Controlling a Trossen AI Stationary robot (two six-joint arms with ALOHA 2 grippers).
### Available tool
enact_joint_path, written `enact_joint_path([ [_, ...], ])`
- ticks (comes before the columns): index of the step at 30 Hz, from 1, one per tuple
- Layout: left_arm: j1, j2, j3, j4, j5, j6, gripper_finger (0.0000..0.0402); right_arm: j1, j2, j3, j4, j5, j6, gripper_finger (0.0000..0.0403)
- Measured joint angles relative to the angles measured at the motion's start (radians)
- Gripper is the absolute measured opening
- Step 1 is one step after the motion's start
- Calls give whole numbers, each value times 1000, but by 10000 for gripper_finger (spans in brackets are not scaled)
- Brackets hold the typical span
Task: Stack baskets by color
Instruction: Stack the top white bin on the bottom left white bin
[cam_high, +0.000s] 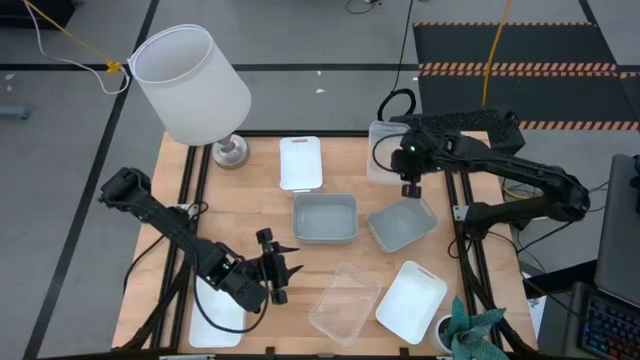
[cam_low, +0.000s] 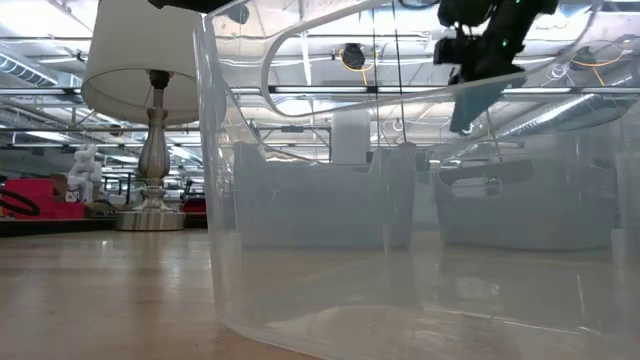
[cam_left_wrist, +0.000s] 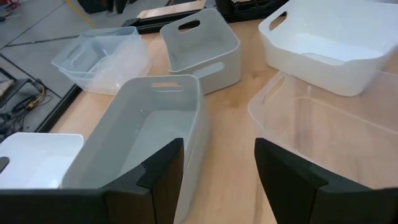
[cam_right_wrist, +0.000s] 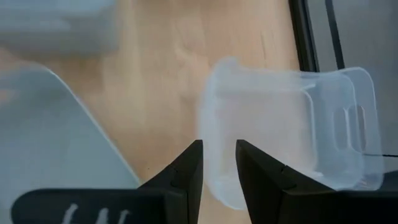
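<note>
While right gripper (cam_high: 411, 190) hovers narrowly parted | grey-blue basket (cam_high: 402, 224) lies diagonal, empty-handed.

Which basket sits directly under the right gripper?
Start at the lamp at the table's far-left corner and cross to the far-right side. Below the right gripper lies a grey-blue basket, skewed at an angle, unlike its squarely placed grey-blue neighbour.

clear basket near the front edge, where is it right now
In the high view the clear basket sits at the table's front edge, just left of a white basket and below the grey-blue basket, with the left gripper open to its left.
</note>
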Motion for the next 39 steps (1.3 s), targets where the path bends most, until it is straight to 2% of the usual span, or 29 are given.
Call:
enact_joint_path([
  [5, 59, -14, 29, -68, 12, 69, 198, 133, -75, 0, 16, -1, 190, 89],
  [11, 211, -42, 137, -322, 104, 169, 198, 338, -153, -25, 34, 2, 365, 89],
  [16, 371, -55, 146, -466, 260, 361, 198, 502, -217, -125, 142, 5, 428, 89],
  [19, 471, -54, 142, -538, 359, 396, 198, 576, -248, -186, 198, 16, 411, 89],
  [28, 644, -53, 141, -584, 429, 451, 198, 619, -293, -189, 173, 56, 399, 89],
  [35, 716, -27, 86, -535, 495, 510, 198, 619, -306, -189, 165, 55, 400, 89],
  [39, 737, -23, 33, -483, 499, 550, 198, 618, -304, -188, 168, 55, 399, 89],
])
